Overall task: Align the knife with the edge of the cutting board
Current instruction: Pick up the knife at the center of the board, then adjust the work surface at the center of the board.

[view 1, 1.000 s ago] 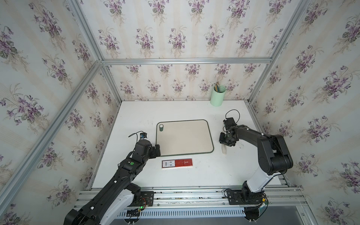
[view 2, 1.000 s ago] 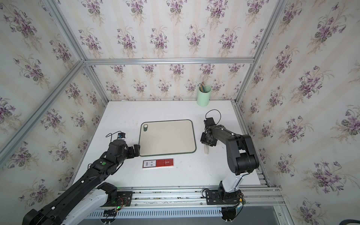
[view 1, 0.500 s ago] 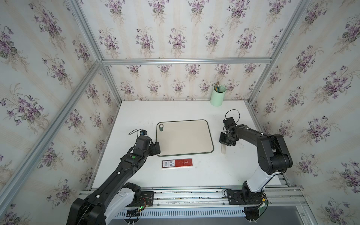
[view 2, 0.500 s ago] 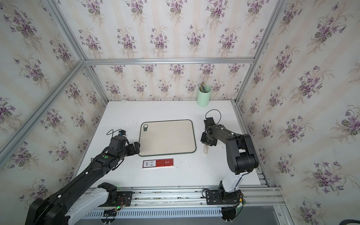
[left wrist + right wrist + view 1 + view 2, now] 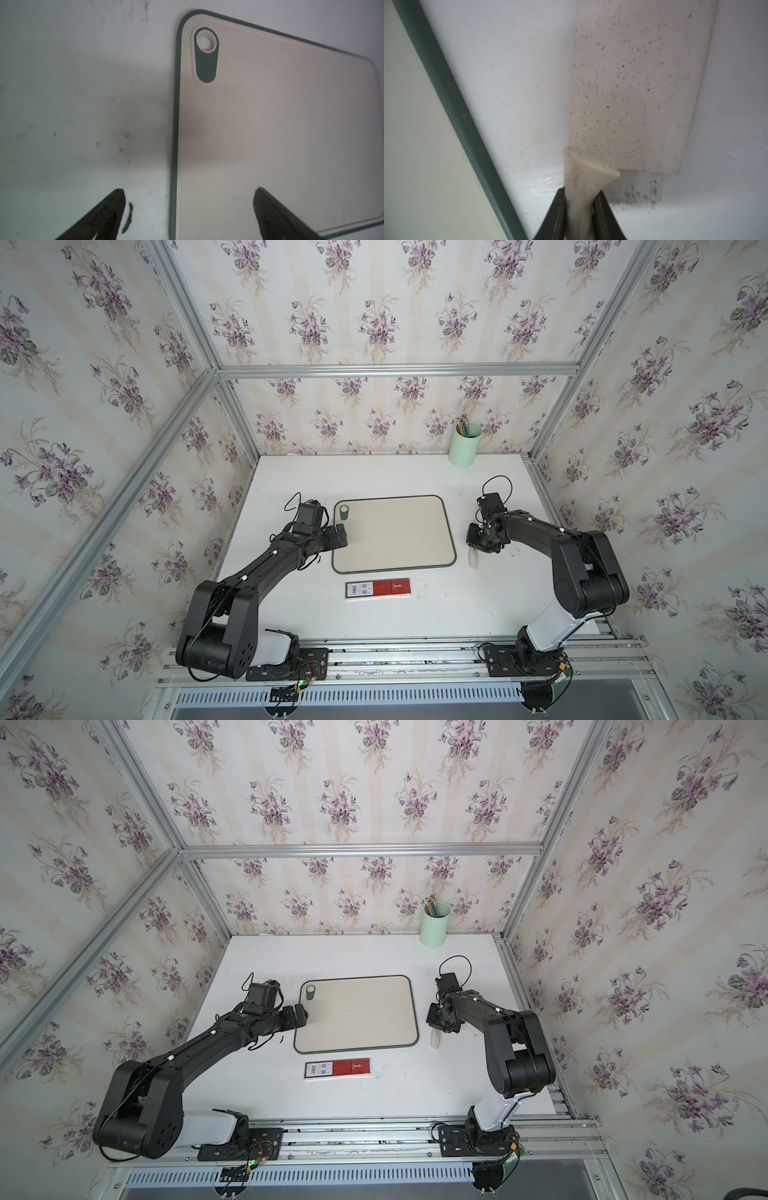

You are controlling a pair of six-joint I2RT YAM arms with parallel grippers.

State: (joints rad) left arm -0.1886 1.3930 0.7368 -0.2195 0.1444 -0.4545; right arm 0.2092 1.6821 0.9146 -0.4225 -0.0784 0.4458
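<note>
Left arm (image 5: 266,568) stretched farther out from base. Left gripper (image 5: 341,536) gone from beside near-left corner of cutting board (image 5: 392,535) to about halfway up its left edge, closer to handle hole (image 5: 344,512) (in left wrist view, fingers spread, one over table, one over board). Right gripper (image 5: 580,195) tightened fully onto handle of knife (image 5: 633,83); jaws stood slightly wider second ago.

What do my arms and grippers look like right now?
The left arm and right arm are matte black with bulky rounded joints, white dots along the links and a white base segment. Each wrist carries a black camera box with a looping black cable. The left gripper and right gripper have slim black fingers tapering to points.
</note>
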